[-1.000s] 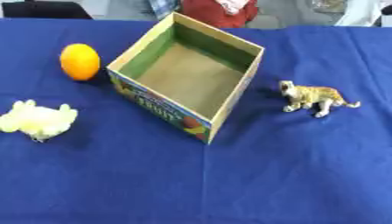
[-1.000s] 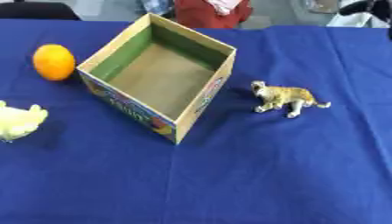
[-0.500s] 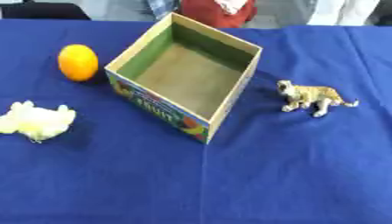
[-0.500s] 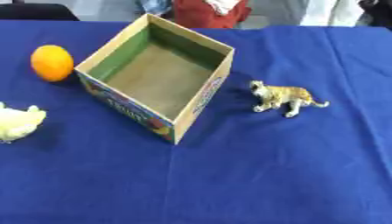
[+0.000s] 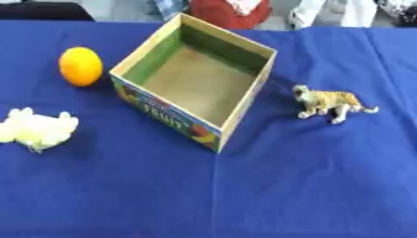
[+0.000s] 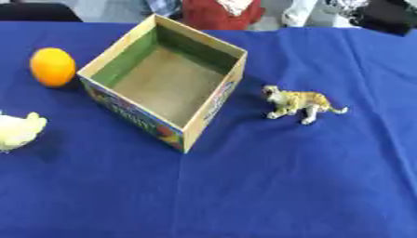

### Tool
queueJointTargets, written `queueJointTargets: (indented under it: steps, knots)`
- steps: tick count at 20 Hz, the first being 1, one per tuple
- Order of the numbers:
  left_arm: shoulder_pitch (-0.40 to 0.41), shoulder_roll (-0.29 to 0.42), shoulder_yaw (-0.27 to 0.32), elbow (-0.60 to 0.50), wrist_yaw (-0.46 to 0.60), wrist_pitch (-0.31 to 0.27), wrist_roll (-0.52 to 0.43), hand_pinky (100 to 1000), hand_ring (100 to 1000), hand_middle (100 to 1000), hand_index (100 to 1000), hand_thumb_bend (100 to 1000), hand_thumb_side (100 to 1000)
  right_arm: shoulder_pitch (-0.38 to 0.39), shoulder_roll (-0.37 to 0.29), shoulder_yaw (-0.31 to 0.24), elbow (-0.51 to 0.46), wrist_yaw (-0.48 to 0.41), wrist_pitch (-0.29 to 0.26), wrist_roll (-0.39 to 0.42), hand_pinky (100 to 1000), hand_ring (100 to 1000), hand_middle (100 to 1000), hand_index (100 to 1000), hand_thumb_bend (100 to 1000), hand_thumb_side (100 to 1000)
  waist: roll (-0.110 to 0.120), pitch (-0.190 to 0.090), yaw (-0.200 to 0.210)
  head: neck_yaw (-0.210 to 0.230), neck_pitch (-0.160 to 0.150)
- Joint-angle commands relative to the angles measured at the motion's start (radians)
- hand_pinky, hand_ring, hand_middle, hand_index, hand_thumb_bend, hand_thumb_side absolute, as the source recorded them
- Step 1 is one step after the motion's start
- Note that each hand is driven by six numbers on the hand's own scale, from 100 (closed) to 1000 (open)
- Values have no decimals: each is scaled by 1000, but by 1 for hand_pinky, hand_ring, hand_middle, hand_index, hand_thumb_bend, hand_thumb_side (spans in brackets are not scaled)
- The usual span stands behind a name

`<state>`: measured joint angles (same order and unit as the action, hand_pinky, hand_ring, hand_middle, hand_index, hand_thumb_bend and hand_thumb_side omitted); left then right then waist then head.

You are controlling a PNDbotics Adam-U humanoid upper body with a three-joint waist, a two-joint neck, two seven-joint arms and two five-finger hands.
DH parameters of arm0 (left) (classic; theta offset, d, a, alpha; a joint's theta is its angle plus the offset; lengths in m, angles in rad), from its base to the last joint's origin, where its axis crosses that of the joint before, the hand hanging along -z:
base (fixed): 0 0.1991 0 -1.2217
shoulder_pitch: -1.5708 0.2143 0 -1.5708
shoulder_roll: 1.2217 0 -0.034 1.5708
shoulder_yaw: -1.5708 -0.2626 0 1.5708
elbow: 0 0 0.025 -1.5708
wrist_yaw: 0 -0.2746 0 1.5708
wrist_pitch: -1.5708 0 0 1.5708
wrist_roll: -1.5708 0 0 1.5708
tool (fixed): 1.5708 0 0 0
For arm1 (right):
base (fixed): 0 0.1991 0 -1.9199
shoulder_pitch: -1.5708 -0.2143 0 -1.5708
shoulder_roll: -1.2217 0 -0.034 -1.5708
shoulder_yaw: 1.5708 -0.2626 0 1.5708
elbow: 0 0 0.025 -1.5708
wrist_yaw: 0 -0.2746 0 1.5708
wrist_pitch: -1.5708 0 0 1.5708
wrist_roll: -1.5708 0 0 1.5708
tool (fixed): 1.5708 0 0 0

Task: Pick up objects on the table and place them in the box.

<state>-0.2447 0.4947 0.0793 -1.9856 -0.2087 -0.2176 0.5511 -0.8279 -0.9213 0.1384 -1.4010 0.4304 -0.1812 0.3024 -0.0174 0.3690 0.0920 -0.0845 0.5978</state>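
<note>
Objects await pickup on the blue table (image 5: 269,195): an orange (image 5: 81,66) and pale yellow toy (image 5: 36,130) left of the empty box (image 5: 248,100), a tiger figure (image 5: 330,102) right; neither hand shows, so reaching comes next.

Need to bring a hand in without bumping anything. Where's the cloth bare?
Widest bare patch: the whole near stretch of blue cloth, below the box. Also bare on the right, beyond the toy tiger. Tighter on the left, where the orange and pale yellow fluffy thing flank the box.
</note>
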Motion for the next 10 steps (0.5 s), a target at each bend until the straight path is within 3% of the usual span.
queueJointTargets:
  steps: [1, 10]
  knots:
    - [-1, 44, -2, -14, -6, -1, -8, 503, 723, 707, 947, 222, 1000, -41, -21, 5, 67, 50, -38, 43, 744, 874, 806, 880, 120, 970, 1, -26, -1, -3, -2]
    - [-2, 48, -10, -14, -2, -2, -21, 503, 721, 707, 947, 217, 1000, -108, 24, 36, 225, 153, -114, 101, 753, 893, 835, 972, 199, 954, 1, -36, 1, -12, 0]
